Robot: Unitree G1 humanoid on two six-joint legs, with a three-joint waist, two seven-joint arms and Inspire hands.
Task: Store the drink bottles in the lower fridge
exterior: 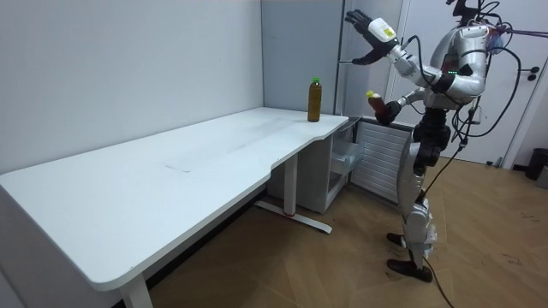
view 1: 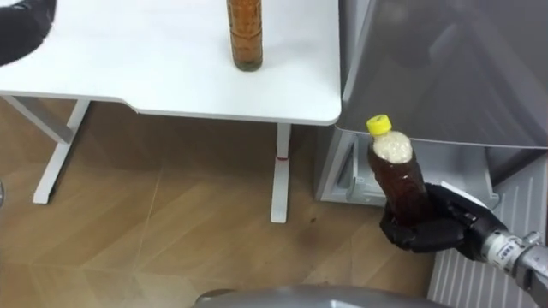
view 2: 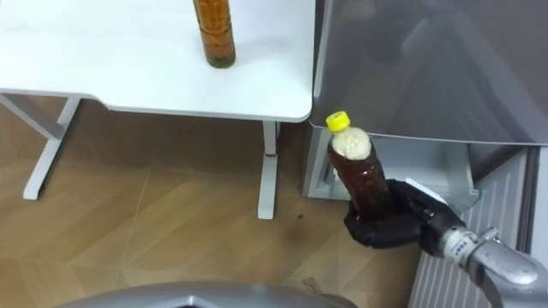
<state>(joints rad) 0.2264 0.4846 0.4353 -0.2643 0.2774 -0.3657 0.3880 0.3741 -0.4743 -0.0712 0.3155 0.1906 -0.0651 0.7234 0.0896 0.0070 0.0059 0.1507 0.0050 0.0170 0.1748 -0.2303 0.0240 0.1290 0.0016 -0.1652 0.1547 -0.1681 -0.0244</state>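
White surface (view 1: pixel 171 77) left of the fridge (view 1: pixel 445 68).

Left eye view: amber bottle (view 1: pixel 246 34) upright on the surface, near its fridge-side end. Right robot hand (view 1: pixel 428 229) clamped round the base of the yellow-capped bottle (view 1: pixel 398 167), which is tilted toward the table before the fridge's lower compartment. Left robot hand (view 1: pixel 21 30) is a dark shape far left of the fridge.

Right eye view: yellow cap overlaps the bottom edge of the fridge's upper door.

Room view: robot stands on wooden floor facing the fridge, lower door (exterior: pixel 377 167) swung open. Left robot hand raised high before the upper fridge, fingers spread apart. Held bottle sits above the open lower door, seemingly outside the compartment.
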